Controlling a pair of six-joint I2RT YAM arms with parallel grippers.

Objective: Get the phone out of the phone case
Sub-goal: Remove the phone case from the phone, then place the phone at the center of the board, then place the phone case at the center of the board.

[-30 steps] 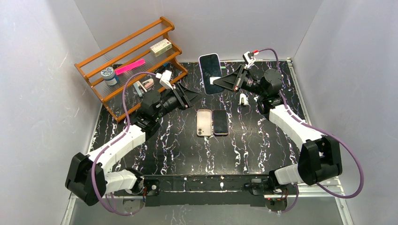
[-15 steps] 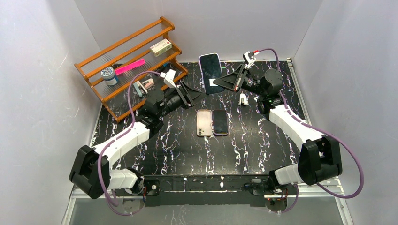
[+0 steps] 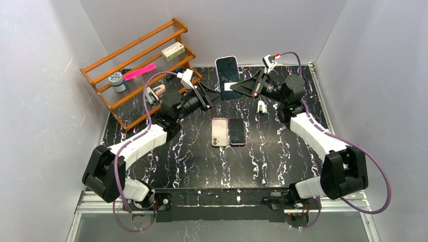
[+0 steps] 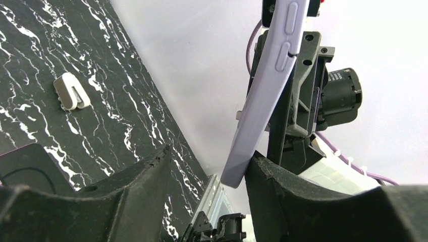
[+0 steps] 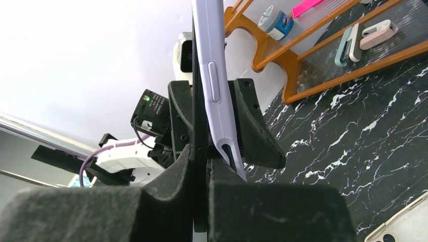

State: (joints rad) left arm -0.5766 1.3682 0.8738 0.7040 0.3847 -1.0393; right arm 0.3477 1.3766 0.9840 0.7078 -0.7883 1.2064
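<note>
The phone in its lilac case [image 3: 226, 75] is held upright above the back of the table. My right gripper [image 3: 233, 89] is shut on its lower right edge. In the right wrist view the phone's dark edge [image 5: 199, 126] is pinched between the fingers of the right gripper [image 5: 199, 159], and the lilac case [image 5: 214, 85] bends away from the phone at the near corner. My left gripper [image 3: 211, 96] is open just left of the phone. In the left wrist view the lilac case's [image 4: 262, 101] lower corner sits between the fingers of the left gripper [image 4: 209, 151], against the right finger [image 4: 282, 181].
A pale empty phone case and a black phone lie side by side at mid-table. A small white clip [image 3: 261, 106] lies near the right arm. A wooden rack [image 3: 146, 65] with small items stands at the back left.
My left arm has reached forward and right, bringing its open gripper up to the held phone's lower left corner. The right gripper and phone have shifted only slightly.
</note>
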